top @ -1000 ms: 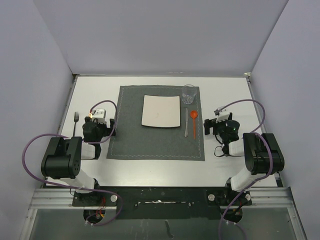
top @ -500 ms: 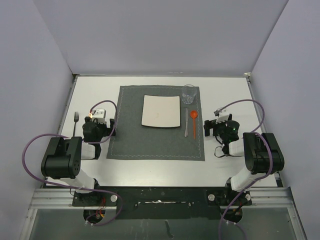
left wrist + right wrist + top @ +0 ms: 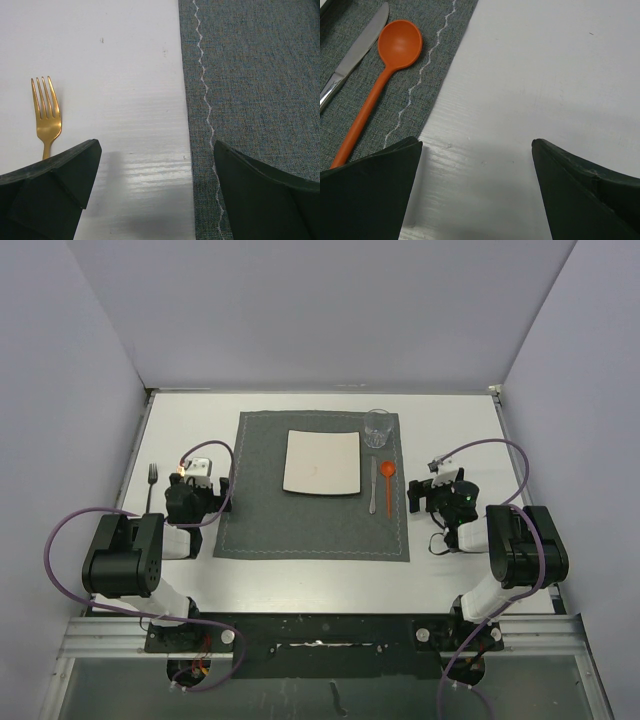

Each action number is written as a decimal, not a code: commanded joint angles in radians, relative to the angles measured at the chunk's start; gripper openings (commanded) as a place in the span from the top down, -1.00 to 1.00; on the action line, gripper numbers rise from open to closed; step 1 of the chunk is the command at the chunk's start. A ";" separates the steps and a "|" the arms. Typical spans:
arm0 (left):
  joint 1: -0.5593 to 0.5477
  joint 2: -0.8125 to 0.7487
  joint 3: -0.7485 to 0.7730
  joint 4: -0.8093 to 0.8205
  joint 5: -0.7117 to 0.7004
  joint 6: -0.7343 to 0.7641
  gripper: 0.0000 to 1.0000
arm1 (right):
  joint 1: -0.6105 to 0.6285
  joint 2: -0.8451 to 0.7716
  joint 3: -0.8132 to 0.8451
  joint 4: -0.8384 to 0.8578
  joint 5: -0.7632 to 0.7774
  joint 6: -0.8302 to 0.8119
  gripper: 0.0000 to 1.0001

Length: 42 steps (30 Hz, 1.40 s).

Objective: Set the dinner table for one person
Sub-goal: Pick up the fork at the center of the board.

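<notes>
Desk [image 3: 300,575] nearly set, fork [image 3: 47,120] lying off the mat [image 3: 310,525]
The desk is carrying the mat and plate [image 3: 321,462] at its middle; left fingers [image 3: 55,190] and right fingers [image 3: 375,195] are hanging wide apart, empty; the left ones need shifting left, straddling the fork's handle squarely before closing.

dinner table [image 3: 300,580] | you're looking at a large white rectangular tabletop | flat, level, matte with a faint sheen | thin metal edging on far and side edges | fills the mid overhead view
</notes>
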 commanded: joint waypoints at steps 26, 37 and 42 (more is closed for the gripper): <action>-0.004 -0.363 0.923 -1.501 0.114 -0.191 -0.96 | -0.005 -0.004 0.026 0.050 -0.008 0.003 -0.96; -0.014 -0.242 1.023 -1.727 0.085 -0.226 -0.96 | -0.006 -0.004 0.025 0.050 -0.008 0.002 -0.96; -0.014 -0.069 1.163 -1.969 -0.175 -0.208 -0.96 | -0.005 -0.003 0.026 0.050 -0.008 0.002 -0.96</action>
